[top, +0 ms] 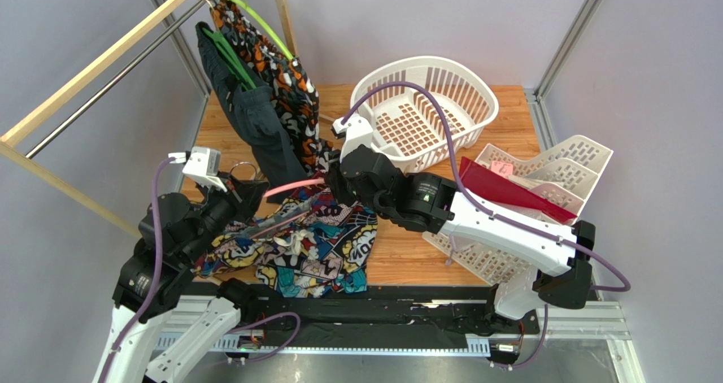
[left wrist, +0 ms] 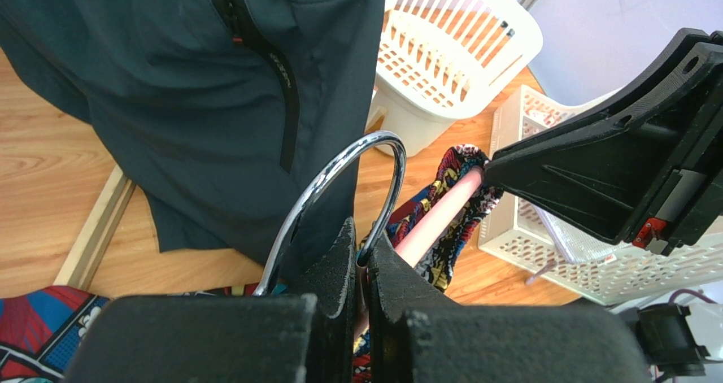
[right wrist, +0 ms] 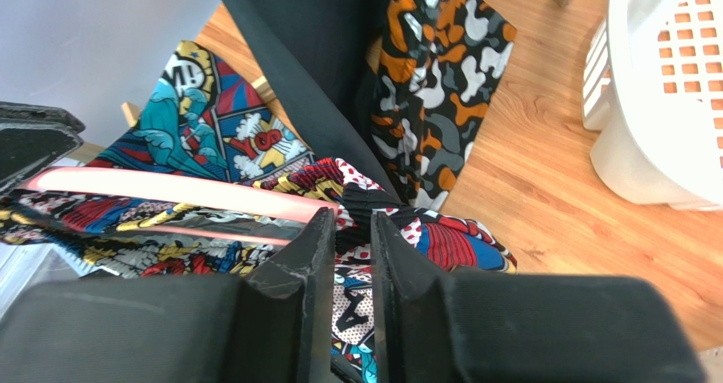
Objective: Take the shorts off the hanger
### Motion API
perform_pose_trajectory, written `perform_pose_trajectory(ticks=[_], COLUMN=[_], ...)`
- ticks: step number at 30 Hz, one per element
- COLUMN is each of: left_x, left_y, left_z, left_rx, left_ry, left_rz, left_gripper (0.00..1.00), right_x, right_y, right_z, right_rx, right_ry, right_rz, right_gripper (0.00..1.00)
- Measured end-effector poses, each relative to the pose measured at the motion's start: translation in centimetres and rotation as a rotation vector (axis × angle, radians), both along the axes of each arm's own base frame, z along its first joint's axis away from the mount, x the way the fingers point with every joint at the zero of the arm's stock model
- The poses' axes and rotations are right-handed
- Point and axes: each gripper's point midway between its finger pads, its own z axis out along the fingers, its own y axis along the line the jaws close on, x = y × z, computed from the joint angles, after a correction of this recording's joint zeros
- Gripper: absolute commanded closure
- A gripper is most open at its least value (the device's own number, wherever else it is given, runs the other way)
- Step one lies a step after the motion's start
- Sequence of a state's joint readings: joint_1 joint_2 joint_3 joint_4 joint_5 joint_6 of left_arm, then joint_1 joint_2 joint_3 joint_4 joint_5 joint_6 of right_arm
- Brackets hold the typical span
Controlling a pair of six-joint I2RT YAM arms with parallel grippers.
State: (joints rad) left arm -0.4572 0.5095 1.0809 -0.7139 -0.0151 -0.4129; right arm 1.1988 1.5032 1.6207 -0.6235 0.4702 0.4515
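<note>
The shorts (top: 305, 247), with a busy comic print, lie spread on the table's near left, and one end is still draped over the pink hanger (top: 293, 186). My left gripper (top: 243, 178) is shut on the hanger's metal hook (left wrist: 339, 167), which it holds at its fingertips (left wrist: 363, 247). The pink bar (left wrist: 437, 213) runs from there to my right gripper (top: 333, 180). The right gripper (right wrist: 352, 222) is shut on the shorts' cloth (right wrist: 399, 230) near the dark waistband, right beside the end of the pink bar (right wrist: 170, 186).
A dark charcoal garment (top: 246, 112) and an orange-black-white garment (top: 280, 78) hang on green hangers from the rail (top: 110, 69), just behind the grippers. A white laundry basket (top: 424, 103) stands at the back. White trays (top: 552, 171) with a red piece (top: 501, 188) stand at the right.
</note>
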Motion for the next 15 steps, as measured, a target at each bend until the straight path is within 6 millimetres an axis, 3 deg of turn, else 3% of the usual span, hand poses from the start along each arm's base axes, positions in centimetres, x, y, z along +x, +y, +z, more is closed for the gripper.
perform_pose_trajectory(ticks=[5, 15], left_x=[0.1, -0.1], left_y=[-0.2, -0.3], left_z=[-0.8, -1.6], left_rx=[0.006, -0.024], left_ry=[0.021, 0.045], left_rz=[-0.009, 0.0], left_gripper=[1.0, 1.0], right_x=[0.4, 1.0], right_y=[-0.5, -2.5], right_z=[-1.2, -2.7], right_rx=[-0.016, -0.016], right_ry=[0.007, 0.002], right_rz=[-0.044, -0.146], right_gripper=[0.99, 1.0])
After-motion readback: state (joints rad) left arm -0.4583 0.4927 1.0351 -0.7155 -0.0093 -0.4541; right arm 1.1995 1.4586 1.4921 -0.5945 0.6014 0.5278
